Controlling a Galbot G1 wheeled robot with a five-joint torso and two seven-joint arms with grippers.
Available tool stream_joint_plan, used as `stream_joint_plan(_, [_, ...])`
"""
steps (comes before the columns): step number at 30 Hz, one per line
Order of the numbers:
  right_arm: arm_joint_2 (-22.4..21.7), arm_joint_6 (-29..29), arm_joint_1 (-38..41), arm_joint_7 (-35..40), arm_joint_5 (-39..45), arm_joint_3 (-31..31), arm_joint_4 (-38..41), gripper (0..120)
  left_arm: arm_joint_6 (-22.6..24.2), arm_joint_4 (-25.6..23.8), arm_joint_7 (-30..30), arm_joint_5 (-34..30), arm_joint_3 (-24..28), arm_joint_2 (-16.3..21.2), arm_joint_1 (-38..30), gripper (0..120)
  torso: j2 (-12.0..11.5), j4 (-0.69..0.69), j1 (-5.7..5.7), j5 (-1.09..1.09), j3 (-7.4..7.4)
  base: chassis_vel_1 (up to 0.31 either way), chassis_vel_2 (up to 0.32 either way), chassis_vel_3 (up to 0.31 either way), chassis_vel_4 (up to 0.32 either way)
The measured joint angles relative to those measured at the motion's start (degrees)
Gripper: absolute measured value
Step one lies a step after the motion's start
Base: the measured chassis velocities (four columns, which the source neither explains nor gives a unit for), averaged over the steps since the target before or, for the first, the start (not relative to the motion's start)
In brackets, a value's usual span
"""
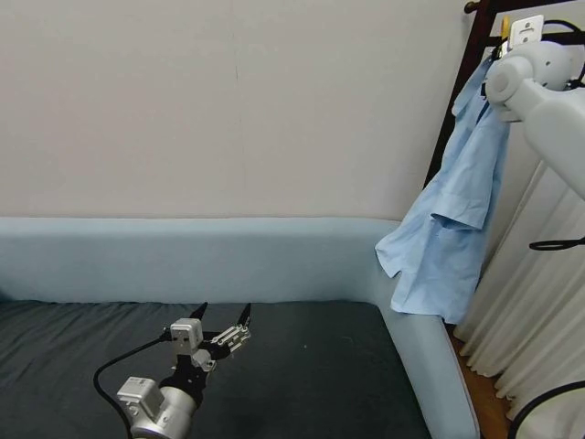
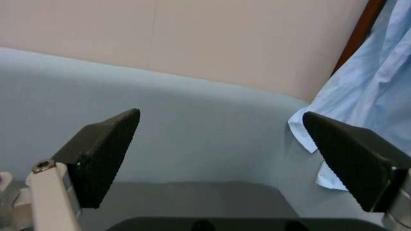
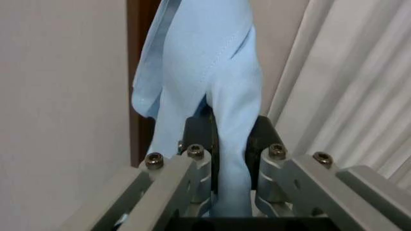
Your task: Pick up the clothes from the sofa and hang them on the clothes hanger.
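Note:
A light blue shirt point(image 1: 452, 219) hangs down from the top of the dark wooden clothes stand point(image 1: 454, 108) at the right end of the sofa. My right arm point(image 1: 539, 87) is raised beside the stand's top. In the right wrist view my right gripper point(image 3: 228, 144) is shut on a fold of the shirt point(image 3: 212, 72), next to the stand's pole point(image 3: 138, 72). My left gripper point(image 1: 225, 315) hovers low over the dark seat cushion point(image 1: 311, 375), open and holding nothing. From the left wrist, the left gripper point(image 2: 222, 120) faces the sofa back, with the shirt point(image 2: 378, 82) off to one side.
The sofa has a pale blue backrest point(image 1: 183, 256) and a pale blue arm point(image 1: 430, 366) at its right end. White curtains point(image 1: 539, 311) hang behind the stand. A black cable point(image 1: 105, 384) loops off my left wrist.

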Motion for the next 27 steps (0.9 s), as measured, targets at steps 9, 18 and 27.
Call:
stream_joint_plan(9, [1.9, -0.4, 1.3, -0.2, 2.1, 1.1, -4.9, 8, -0.3, -1.2, 0.0, 1.6, -0.3, 0.5, 1.9, 100, 0.0, -0.02, 0.00, 0.03, 0.00, 0.000, 0.000, 0.000, 0.000])
stream_joint_plan(18, [1.0, -2.2, -0.1, 3.3, 8.3, 2.3, -1.4, 8, -1.1, -1.6, 0.3, 4.0, -0.8, 0.3, 2.6, 100, 0.0, -0.03, 0.00, 0.02, 0.00, 0.000, 0.000, 0.000, 0.000])
stream_joint_plan(27, [-8.3, 0.9, -6.1, -4.1, -0.9, 3.8, 15.5, 43, -1.3, -1.2, 0.2, 5.8, -0.9, -0.4, 3.3, 100, 0.0, -0.02, 0.00, 0.03, 0.00, 0.000, 0.000, 0.000, 0.000])
